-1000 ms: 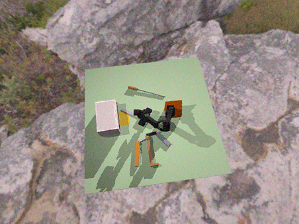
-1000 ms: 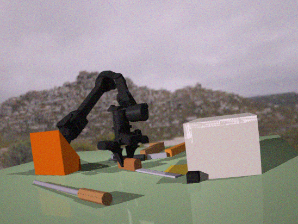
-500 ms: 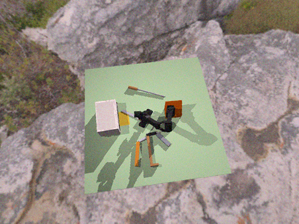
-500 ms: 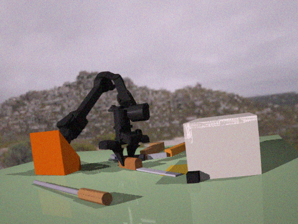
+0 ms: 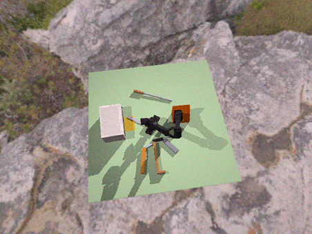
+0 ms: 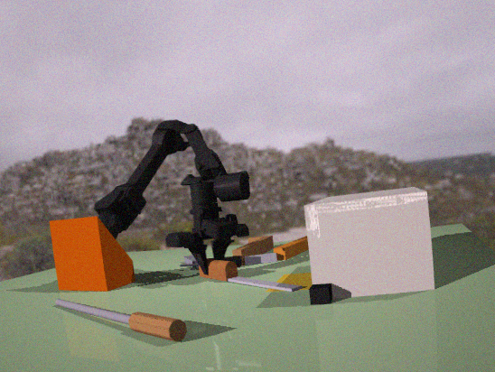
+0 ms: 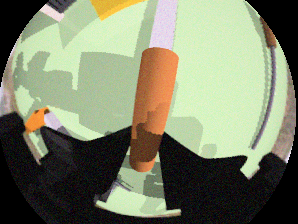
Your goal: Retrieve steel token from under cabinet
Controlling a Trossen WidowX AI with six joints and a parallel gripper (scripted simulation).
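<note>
Top view: white cabinet [image 5: 111, 121] [image 6: 370, 244] on L side of green bench [image 5: 204, 168] [image 6: 253, 334] [image 7: 220, 90]. Yellow marked area [image 5: 129, 124] [image 6: 295, 280] [image 7: 112, 7] just off its R side, shaded in part. Arm's jaws [image 5: 144, 123] [image 6: 214, 271] at mid-bench; pale flat blade [image 5: 133, 119] [image 6: 266, 284] [image 7: 164, 25] sticks out from them, tip over the yellow, near the cab. Thin rod w/ brown handle [image 5: 138, 92] [image 6: 157, 326] [image 7: 269, 32] lies well apart, toward top edge. Orange block [image 5: 186, 112] [image 6: 79, 255] by arm's base end. Orange-handled and brown-handled pcs lie toward bottom edge. Steel token: can't make it out, so can't say where exactly.

Exterior view: jaws point down, pinching the orange-brown grip [image 6: 219, 270] [image 7: 156, 95] of the bladed tool; blade runs low toward cab front, tip near a small black block [image 6: 322, 293] by the cab's corner. Rod tool in fgnd, apart from the rest.

Wrist view: grip sits btwn the jaws, blade leading off toward top of frame, passing beside the yellow. Dark slotted bit of cab at top L; no token discernible there.
</note>
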